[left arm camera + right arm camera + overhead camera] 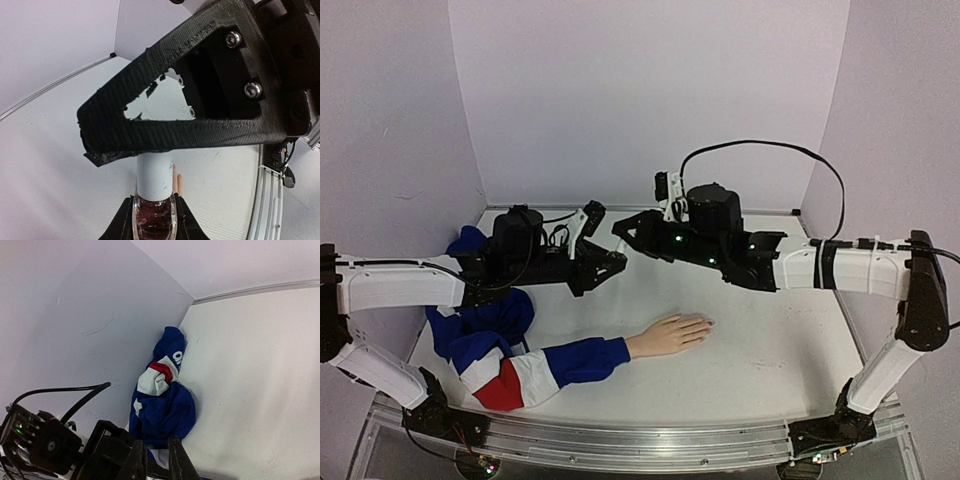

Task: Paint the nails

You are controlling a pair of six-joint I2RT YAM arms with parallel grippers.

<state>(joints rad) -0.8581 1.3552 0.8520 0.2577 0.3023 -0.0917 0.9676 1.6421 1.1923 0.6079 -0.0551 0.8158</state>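
A white table [770, 350] sat inside a plain enclosure: a pale far wall [650, 100] and side walls to the left [380, 150] and right [910, 120]. A metal rail [620, 442] ran along the table's near edge. The mannequin hand [665, 335] lay flat near the middle of the table, its fingers pointing right. The nails [705, 322] at their tips were too small to make out. Its blue, white and red sleeve [550, 362] trailed left into a bunched heap of cloth [162, 405] against the left wall.

Above the table, further back, the two arms met. The left gripper [154, 222] pinched the dark polish bottle [154, 227] between its fingers, the white cap [155, 175] standing upward. The right gripper [157, 465] had its jaws apart right at the top of that cap. Whether they actually clamped it could not be told.
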